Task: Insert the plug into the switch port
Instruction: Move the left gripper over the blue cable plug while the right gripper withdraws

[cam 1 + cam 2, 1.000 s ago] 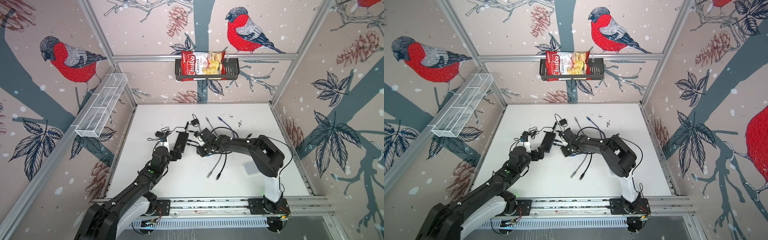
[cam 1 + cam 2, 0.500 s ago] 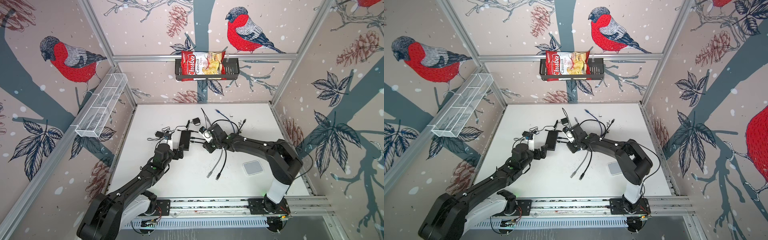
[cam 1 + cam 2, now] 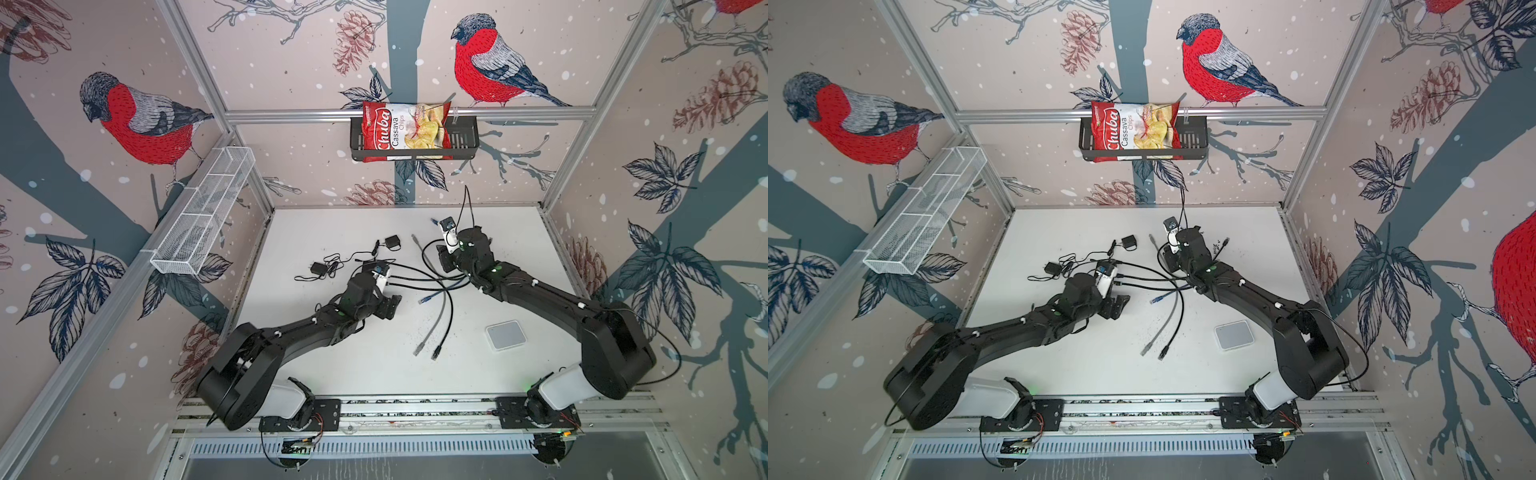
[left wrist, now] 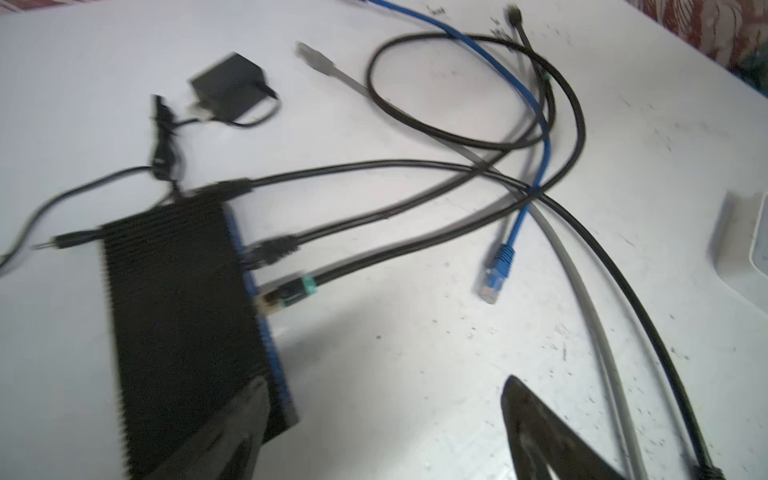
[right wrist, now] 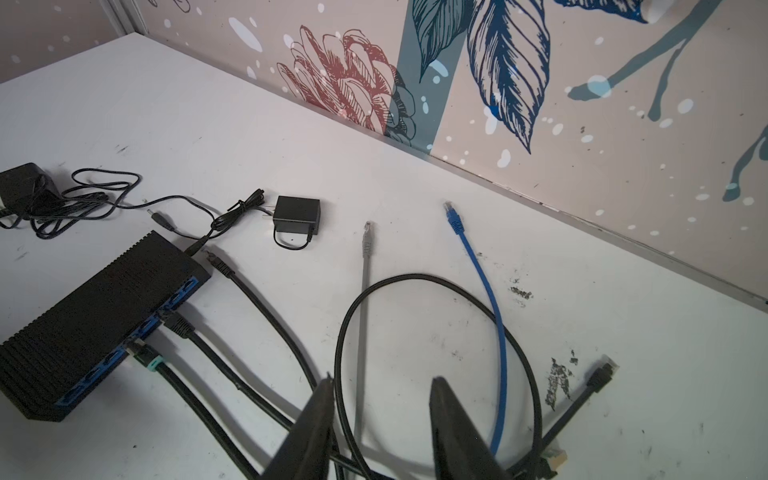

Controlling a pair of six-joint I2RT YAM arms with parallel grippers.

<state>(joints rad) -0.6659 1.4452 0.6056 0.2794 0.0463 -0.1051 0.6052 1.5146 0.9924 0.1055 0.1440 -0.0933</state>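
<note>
The switch [image 4: 178, 311] is a black ribbed box with a blue port face, also seen in the right wrist view [image 5: 95, 316]; in both top views my left arm covers most of it. A black plug with a green band [image 4: 293, 289] sits at a port, metal tip against the blue face. A second black plug [image 4: 270, 251] is in the neighbouring port. A third plug [image 5: 216, 264] lies loose by the switch's corner. My left gripper [image 4: 386, 379] is open, one finger [image 4: 232, 432] over the switch's end. My right gripper [image 5: 383, 378] hangs open above cables, holding nothing.
A blue cable's plug [image 4: 496, 270] and a grey cable [image 3: 432, 332] lie loose among black cable loops right of the switch. A white square device [image 3: 505, 336] sits front right. Two black power adapters [image 3: 392, 241] [image 3: 318, 268] lie behind the switch.
My right gripper has drawn away from the switch, toward the back right. My left gripper has shifted right across the switch, jaws slightly narrower.
</note>
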